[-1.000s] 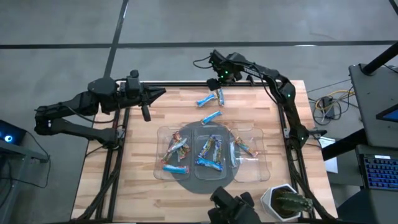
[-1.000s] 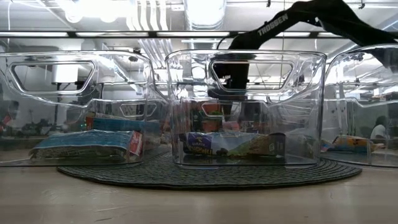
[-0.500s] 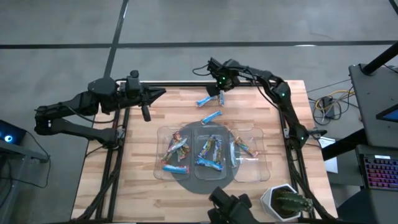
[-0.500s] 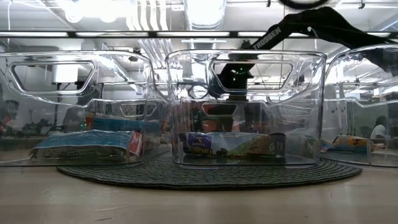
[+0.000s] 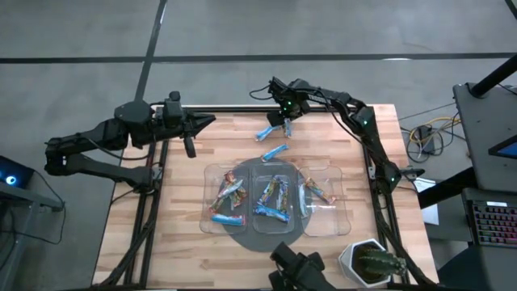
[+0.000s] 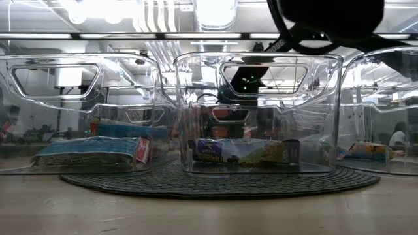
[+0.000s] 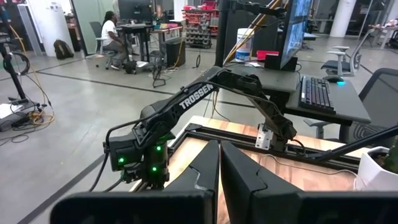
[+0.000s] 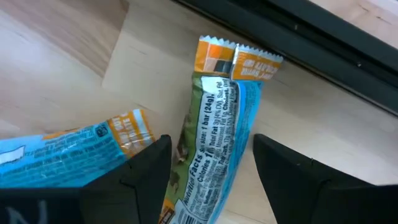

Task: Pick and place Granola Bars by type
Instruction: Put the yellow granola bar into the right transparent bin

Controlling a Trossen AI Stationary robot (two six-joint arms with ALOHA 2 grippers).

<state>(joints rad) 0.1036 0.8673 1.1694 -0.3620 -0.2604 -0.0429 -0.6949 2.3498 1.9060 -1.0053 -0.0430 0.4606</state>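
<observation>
- Spanning the middle of the high view, my wooden table (image 5: 161, 234) carries three clear trays (image 5: 323, 222) in the lower centre of the frame, set on a dark round mat (image 5: 262, 241); each tray already holds sorted granola bars (image 5: 229, 194), so I judge the task well advanced.
- Reaching in from the right edge to the upper centre of the high view, my right arm is by far the nearer one to the three loose bars on bare wood; my left arm waits at the upper left, off the table's corner, its left gripper (image 7: 219, 163) pressed together with only a thin slit between the fingers.
- Hovering over the pair of bars in the upper centre, my right gripper (image 5: 284, 121) is about half open and pinches nothing; in the right wrist view one dark fingertip (image 8: 144, 163) stands on each side of the target bar.
- Lying directly under the tool, the blue-and-orange target bar (image 8: 214, 137) runs lengthwise through the gap, its long axis roughly square to the closing line, so I judge a straight descent and a pinch across its narrow width will do.
- Touching or nearly touching the target at one end, a second blue bar (image 8: 68, 158) angles away; I cannot tell whether they overlap.
- Resting apart, a third blue bar (image 5: 275, 152) lies between the pair and the trays.
</observation>
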